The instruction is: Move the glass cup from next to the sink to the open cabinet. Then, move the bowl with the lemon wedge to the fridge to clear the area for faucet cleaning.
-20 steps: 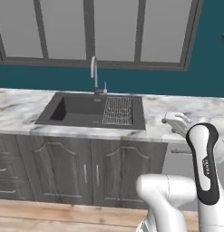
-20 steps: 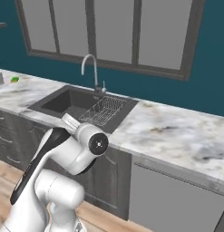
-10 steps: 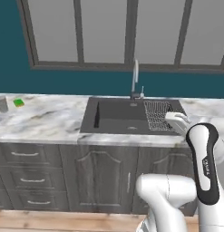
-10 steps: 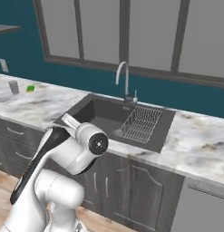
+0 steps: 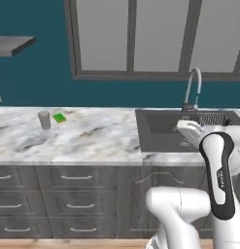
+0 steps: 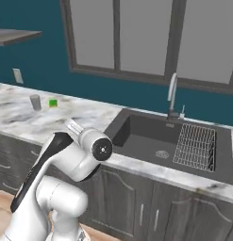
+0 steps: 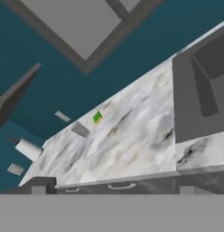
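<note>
Marble counter [image 5: 92, 138], glass cup [image 5: 44, 119] upright beside green sponge [image 5: 59, 117]

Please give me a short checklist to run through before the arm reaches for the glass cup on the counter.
1. Glass cup standing upright on the marble counter: ok.
2. Space around the cup: cannot tell; a small green object sits close beside it, apart from it.
3. End effector empty and open: ok; nothing shows between its fingertips in the hand view.
4. End effector lined up over the cup: not ok; in the hand view the cup lies far off, left of centre.
5. Path along the counter from the sink to the cup: ok, bare marble between them.
6. Open cabinet ready to receive the cup: cannot tell.
</note>
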